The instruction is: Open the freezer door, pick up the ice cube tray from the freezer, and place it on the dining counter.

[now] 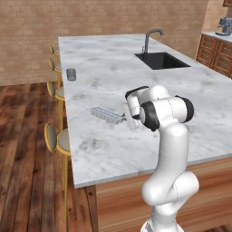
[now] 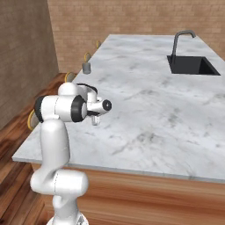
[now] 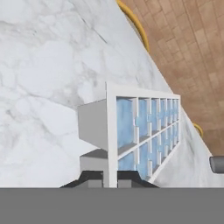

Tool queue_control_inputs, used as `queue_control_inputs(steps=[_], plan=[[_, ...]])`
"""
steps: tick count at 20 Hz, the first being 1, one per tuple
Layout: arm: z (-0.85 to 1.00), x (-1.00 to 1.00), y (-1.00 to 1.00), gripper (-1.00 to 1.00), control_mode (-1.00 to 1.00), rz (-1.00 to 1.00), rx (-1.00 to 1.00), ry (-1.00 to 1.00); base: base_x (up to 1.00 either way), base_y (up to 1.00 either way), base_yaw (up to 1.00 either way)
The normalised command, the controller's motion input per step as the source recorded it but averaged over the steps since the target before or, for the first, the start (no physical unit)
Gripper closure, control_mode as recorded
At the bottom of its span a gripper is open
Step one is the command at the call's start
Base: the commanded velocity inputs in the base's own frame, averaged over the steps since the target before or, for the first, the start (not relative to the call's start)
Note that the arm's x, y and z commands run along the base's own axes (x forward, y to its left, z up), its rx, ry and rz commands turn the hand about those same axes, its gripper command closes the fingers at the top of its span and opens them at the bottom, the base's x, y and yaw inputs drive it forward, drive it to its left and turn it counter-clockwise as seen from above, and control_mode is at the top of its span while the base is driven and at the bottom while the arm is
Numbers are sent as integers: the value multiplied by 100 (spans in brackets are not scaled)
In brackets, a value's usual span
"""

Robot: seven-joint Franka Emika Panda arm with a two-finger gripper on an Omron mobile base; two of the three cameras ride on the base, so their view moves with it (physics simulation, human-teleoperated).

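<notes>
Ice cube tray (image 3: 146, 131): pale-blue cells in a white grid, held tilted just above the marble table (image 1: 108, 63), its near white rim clamped between the closed tips of the gripper (image 3: 110, 178); whether its underside touches the marble cannot be told; the table's stool-side edge is near; bare marble is seen all round. Grey cup (image 1: 71, 74): well apart, by that same edge. Black sink (image 1: 161, 60) with curved faucet (image 1: 152, 38): far side. Stools (image 1: 58, 138): ranged along the edge.

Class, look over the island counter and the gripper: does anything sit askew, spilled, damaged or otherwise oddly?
Only the tray's tilt stands out. The gripper is shut on the ice cube tray just above the dining counter; a grey cup stands upright near the stool edge.
</notes>
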Motion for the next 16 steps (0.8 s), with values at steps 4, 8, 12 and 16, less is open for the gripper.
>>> queue_control_inputs(steps=[4, 8, 12, 16], plan=[[0, 0, 0, -100, -100, 0, 0, 0, 0, 0, 0], [0, 0, 0, -100, -100, 0, 0, 0, 0, 0, 0], [0, 0, 0, -100, -100, 0, 0, 0, 0, 0, 0], [49, -4, -5, -100, -100, 0, 3, 15, 0, 0, 0]])
